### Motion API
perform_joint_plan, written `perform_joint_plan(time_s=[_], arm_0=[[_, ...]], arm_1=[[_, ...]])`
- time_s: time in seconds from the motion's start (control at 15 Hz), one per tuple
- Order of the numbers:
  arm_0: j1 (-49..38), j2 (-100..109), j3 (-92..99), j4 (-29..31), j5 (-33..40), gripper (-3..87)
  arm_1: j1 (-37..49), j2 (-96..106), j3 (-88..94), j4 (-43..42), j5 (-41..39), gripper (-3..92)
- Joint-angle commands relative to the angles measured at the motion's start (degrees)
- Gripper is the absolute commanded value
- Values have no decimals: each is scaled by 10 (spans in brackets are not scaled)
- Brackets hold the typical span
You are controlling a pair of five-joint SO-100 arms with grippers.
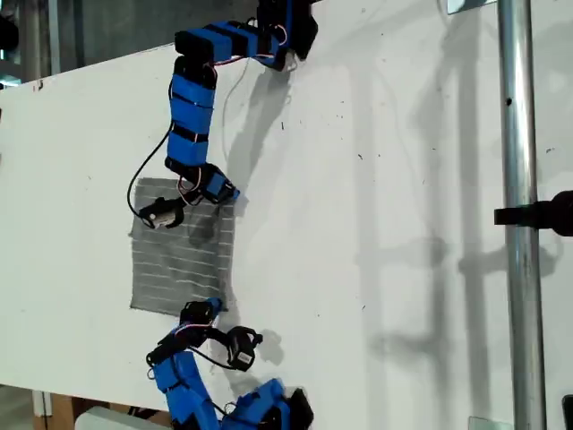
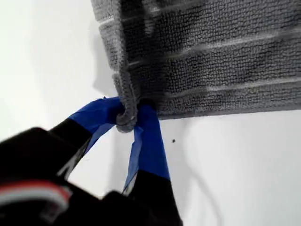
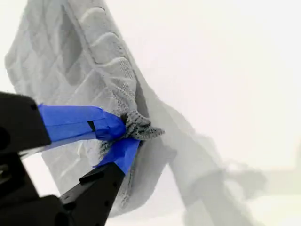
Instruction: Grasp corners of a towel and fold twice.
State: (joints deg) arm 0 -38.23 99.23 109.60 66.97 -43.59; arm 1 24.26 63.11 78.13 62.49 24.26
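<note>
My first gripper (image 2: 131,120) is closed on a rounded corner (image 2: 126,123) of the towel (image 2: 211,61), its two blue-taped fingers (image 2: 150,141) pinching the bunched grey tip between them, with the hemmed edge running away from the jaws and the pale stripes lying across the cloth beyond. My second gripper (image 3: 123,136) is likewise clamped on another corner (image 3: 141,129), which pokes out past the blue fingers (image 3: 77,123) as a crumpled grey tuft, and the cloth behind it is lifted and draped in a fold rather than lying flat. In the exterior view the towel (image 1: 183,251) lies on the white table (image 1: 385,224) towards that view's left, a grey rectangle between the two blue arms, one gripper (image 1: 222,190) at the cloth's upper corner on that view's right and the other gripper (image 1: 208,311) at its lower corner on the same side; the wrist views do not settle which of these is first and which second. To the exterior view's right of the towel the table surface runs broad and bare, crossed only by shadows, as far as an upright metal pole (image 1: 519,215) carrying a black clamp (image 1: 537,215). The table's edge slants along the exterior view's top left, close behind the upper arm's base, and no containers show in any view
</note>
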Motion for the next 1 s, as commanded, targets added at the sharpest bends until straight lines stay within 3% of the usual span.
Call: perform_joint_plan(time_s=[0.0, 0.33, 0.67, 0.8, 0.93], arm_0=[[98, 63, -5, 15, -63, -28], [325, 98, 32, 3, -236, -28], [541, 102, 23, -39, -400, -28], [563, 121, 17, -39, -413, -27], [519, 166, 57, -40, -372, -27]], arm_1=[[-44, 121, 32, 19, 18, -3], [-208, 306, 113, 127, 101, -3], [-406, 328, 120, 181, 221, -3], [-424, 328, 102, 177, 228, -3], [-373, 331, 120, 178, 206, -3]])
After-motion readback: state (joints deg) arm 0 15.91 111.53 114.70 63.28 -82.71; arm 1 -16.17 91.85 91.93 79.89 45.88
